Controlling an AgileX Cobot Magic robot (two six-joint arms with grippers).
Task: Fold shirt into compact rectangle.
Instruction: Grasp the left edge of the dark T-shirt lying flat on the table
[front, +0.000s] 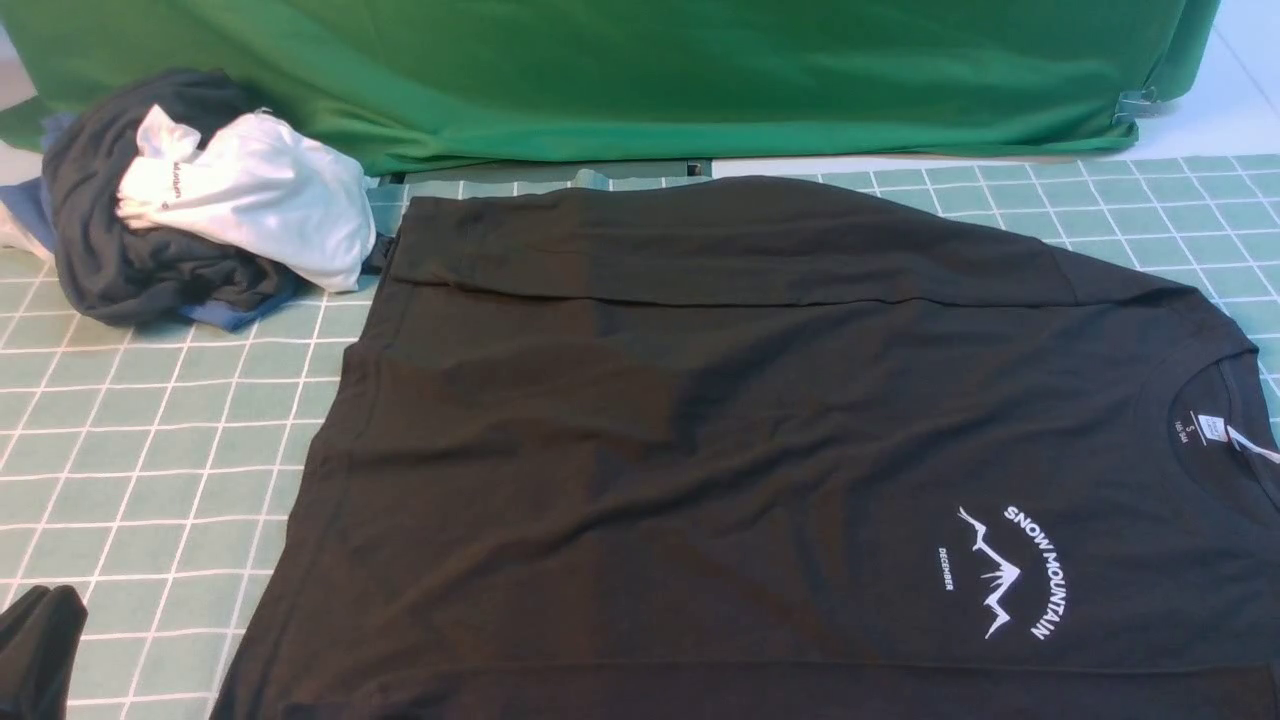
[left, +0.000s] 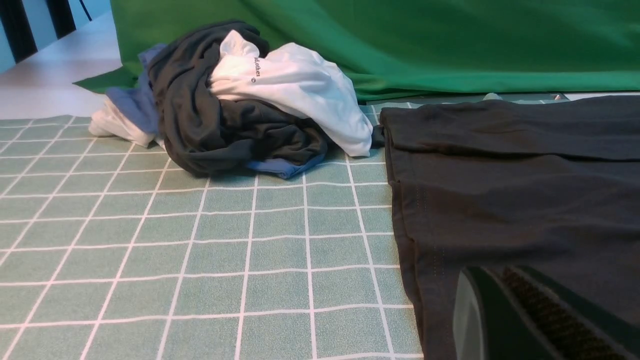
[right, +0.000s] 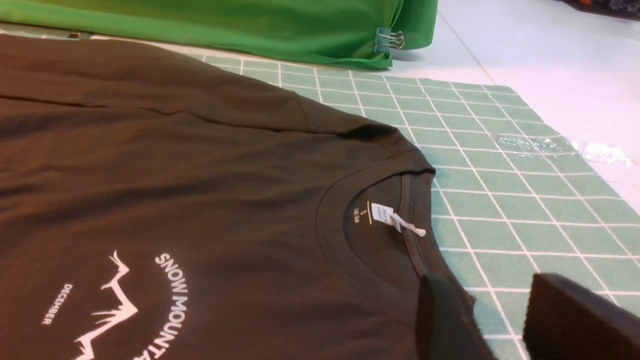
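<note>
Bright green backdrop cloth (front: 640, 70) hangs behind a pale green grid-lined mat (front: 150, 450), and the big black knit T-shirt (front: 700, 450) with its white mountain print lies flat over the mat's middle and right, collar to the right. Bunched dark grey and white garments (front: 200, 200) sit at its far-left corner. The left claw (left: 510, 305) is pinched together over the mat just left of the shirt, and the right claw (right: 492, 295) has its fingers apart near the collar.
</note>
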